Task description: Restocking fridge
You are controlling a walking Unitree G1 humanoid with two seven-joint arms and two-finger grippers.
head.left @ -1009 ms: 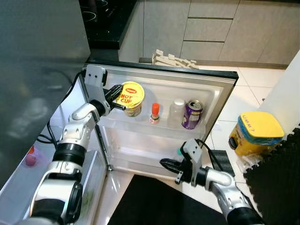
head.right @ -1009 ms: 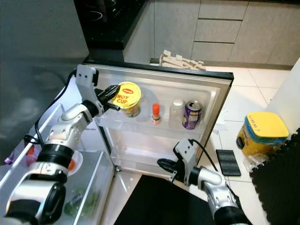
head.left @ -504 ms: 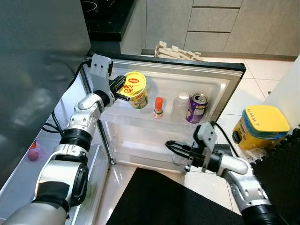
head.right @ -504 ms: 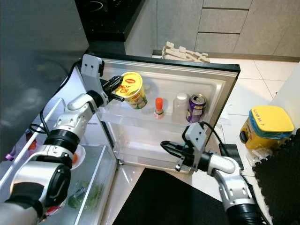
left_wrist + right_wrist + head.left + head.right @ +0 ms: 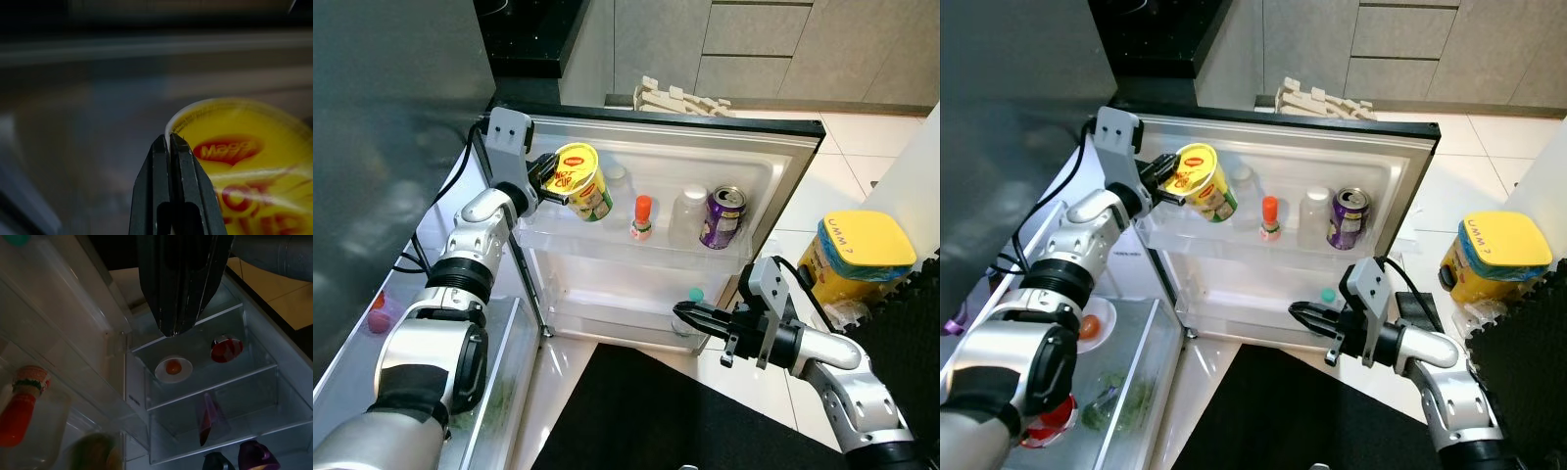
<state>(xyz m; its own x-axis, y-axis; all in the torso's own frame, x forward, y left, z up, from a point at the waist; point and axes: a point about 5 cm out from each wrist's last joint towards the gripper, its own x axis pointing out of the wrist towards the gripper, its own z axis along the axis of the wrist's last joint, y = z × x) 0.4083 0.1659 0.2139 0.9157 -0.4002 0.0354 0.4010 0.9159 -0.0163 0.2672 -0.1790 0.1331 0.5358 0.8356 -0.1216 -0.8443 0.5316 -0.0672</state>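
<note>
Head view: left claw [image 5: 551, 180] pinching the noodle cup [image 5: 581, 182] by its rim, tilted over the upper door shelf [image 5: 636, 250], probably for setting down beside the red-capped bottle [image 5: 642, 217]. Right claw [image 5: 687, 315] low by the lower shelf, looks closed and empty. Left wrist: fingers [image 5: 171, 186] pressed together on the rim. Right wrist: fingers [image 5: 181, 279] together, nothing held.

Open fridge door [image 5: 773, 196], frame centre. Upper door shelf: yellow noodle cup [image 5: 579, 180] tilted, pinched at the rim by the left gripper [image 5: 546, 181]; red-capped bottle [image 5: 641, 217]; clear jar [image 5: 688, 215]; purple can [image 5: 720, 216]. Right gripper [image 5: 697, 319], fingers closed, lower right. Yellow-lidded tub [image 5: 857, 257], right edge.
</note>
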